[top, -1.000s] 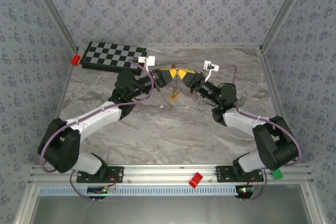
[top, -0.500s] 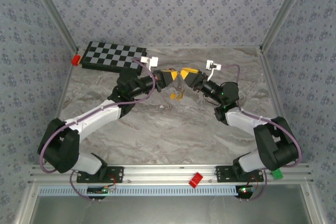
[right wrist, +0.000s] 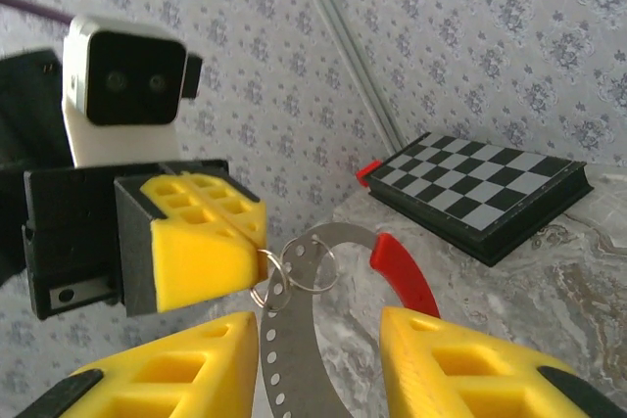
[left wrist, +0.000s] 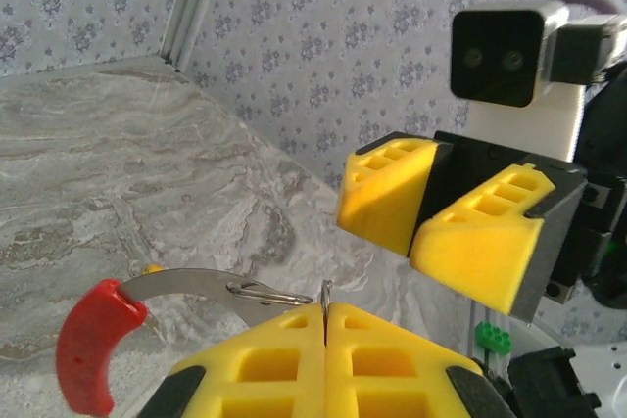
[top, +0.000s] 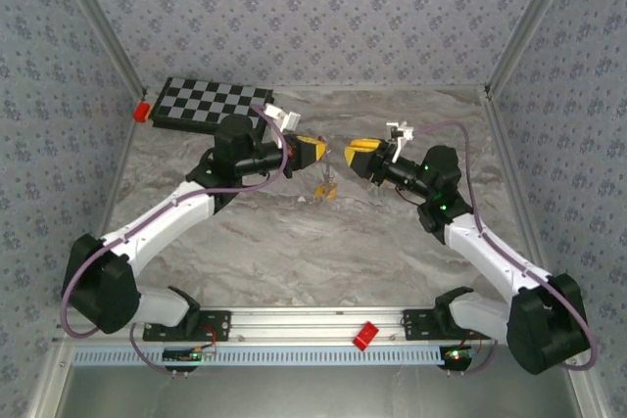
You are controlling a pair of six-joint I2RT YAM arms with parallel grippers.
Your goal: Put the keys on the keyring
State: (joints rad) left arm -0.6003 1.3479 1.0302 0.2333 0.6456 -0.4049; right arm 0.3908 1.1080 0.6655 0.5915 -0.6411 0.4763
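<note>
Where the two arms meet: the left pincer [top: 318, 151] and the right pincer [top: 351, 153] face each other tip to tip, just apart, above the marbled tabletop [top: 294, 242].
Left pincer: its yellow fingers [left wrist: 392, 359] are pressed together, pinching the keyring [left wrist: 186, 284] at their very tip.
The keyring: a thin wire ring, beside a grey metal arc that curves away to the left of the left pincer's tip in that wrist view and ends in a red sleeve [left wrist: 90, 354]. A small wire loop [left wrist: 266, 292] sits on the arc just beside the pinch.
Right pincer: its two fingers are part open. In its wrist view the metal arc runs up through the gap between them, and contact with either finger cannot be made out.
The keys [top: 326, 187]: a small yellow-orange cluster directly below the gap between the two pincers. It is too small to tell whether they hang or lie on the tabletop.
Beyond and left of the left pincer: a chessboard [top: 214, 103] lying flat, with a red block [top: 141, 110] at its near left corner.
</note>
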